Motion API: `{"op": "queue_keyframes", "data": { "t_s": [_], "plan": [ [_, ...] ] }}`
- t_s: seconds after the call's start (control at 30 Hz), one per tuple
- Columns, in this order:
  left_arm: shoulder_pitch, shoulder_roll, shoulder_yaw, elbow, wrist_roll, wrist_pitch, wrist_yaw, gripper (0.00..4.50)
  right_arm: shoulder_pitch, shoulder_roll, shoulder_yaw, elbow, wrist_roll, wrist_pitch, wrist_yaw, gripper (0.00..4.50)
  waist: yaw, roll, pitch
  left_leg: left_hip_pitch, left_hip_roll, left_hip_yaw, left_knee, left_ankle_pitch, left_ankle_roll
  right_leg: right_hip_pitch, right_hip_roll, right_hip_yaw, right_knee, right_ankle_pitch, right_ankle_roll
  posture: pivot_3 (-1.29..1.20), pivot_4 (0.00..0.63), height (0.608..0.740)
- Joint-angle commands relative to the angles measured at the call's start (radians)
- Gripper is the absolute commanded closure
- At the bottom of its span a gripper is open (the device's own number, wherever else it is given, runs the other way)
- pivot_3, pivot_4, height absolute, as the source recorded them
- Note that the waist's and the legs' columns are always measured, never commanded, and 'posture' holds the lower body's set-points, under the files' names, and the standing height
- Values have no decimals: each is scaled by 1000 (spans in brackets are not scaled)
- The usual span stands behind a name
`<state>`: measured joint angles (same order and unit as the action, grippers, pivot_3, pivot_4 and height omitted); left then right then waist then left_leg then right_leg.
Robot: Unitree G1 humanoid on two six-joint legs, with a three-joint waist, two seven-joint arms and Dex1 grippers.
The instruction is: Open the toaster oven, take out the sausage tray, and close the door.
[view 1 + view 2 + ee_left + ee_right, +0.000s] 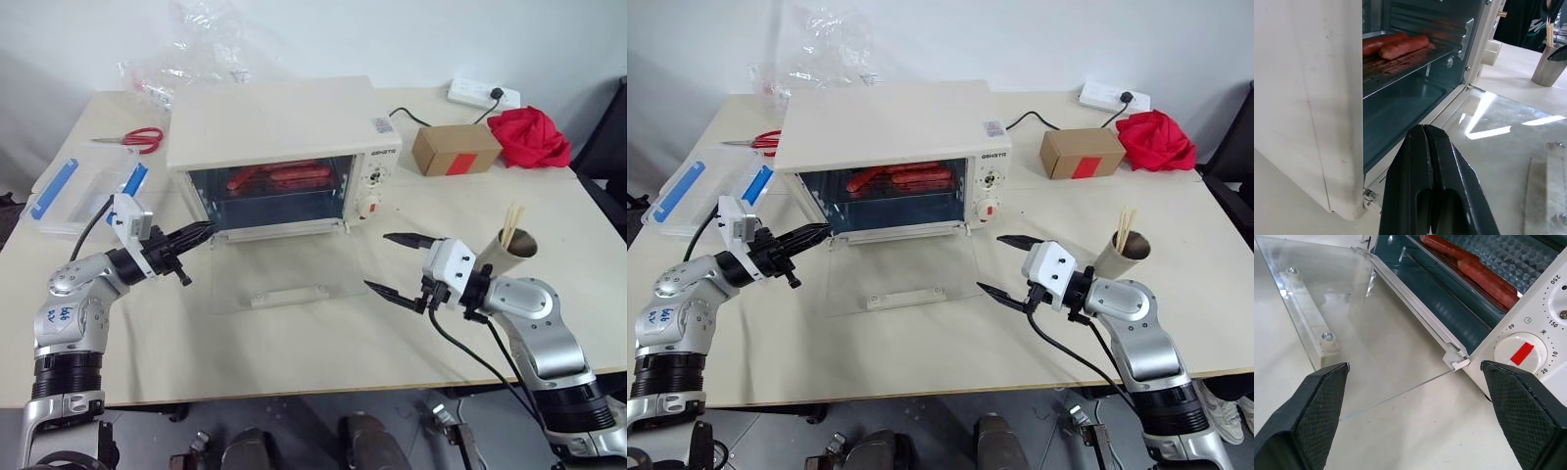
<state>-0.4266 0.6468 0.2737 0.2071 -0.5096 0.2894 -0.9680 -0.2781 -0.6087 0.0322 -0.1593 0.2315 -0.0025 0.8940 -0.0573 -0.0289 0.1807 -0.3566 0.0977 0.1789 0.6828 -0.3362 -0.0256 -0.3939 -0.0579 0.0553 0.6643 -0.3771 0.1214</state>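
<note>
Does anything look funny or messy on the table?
Nothing looks broken or spilled. The oven has its glass door lying flat open, and the sausages sit neatly inside on their tray. The messiest things are some crinkled clear plastic behind the oven and a red cloth bunched up at the table's far right.

Head views look down over the toaster oven (284,157) (wrist views close, sharing its open front).
</note>
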Motion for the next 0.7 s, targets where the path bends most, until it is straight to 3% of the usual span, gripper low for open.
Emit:
{"op": "queue_keyframes", "data": {
  "t_s": [0.03,0.2,0.4,0.57,0.7],
  "plan": [
    [39,17,-3,-85,-42,12,-69,4467,13,-5,-32,-46,15,-12,-13,0,0,0,0,0,0,0,0,0,0,0,0,0,0,0,0,0,150,740],
    [149,41,-69,-144,11,-60,-170,4467,-5,-14,-9,-83,-15,-6,-21,0,-4,0,0,0,0,1,-1,0,0,0,0,0,0,0,0,0,150,740],
    [221,-12,-73,-162,21,-105,-124,4467,-75,22,69,-145,-113,24,-79,0,-2,1,0,0,0,1,0,0,0,0,0,1,0,0,0,0,150,740],
    [259,-13,-36,-158,-7,-88,-93,4467,-221,98,171,-153,-236,149,-161,0,-4,1,0,0,0,1,0,0,0,-1,0,1,0,0,0,0,150,740],
    [267,-31,110,-208,-173,46,7,3677,-394,163,313,-42,-435,133,-214,0,-28,1,1,0,2,2,0,0,-1,-4,0,1,4,0,-1,0,150,740]
  ]
}}
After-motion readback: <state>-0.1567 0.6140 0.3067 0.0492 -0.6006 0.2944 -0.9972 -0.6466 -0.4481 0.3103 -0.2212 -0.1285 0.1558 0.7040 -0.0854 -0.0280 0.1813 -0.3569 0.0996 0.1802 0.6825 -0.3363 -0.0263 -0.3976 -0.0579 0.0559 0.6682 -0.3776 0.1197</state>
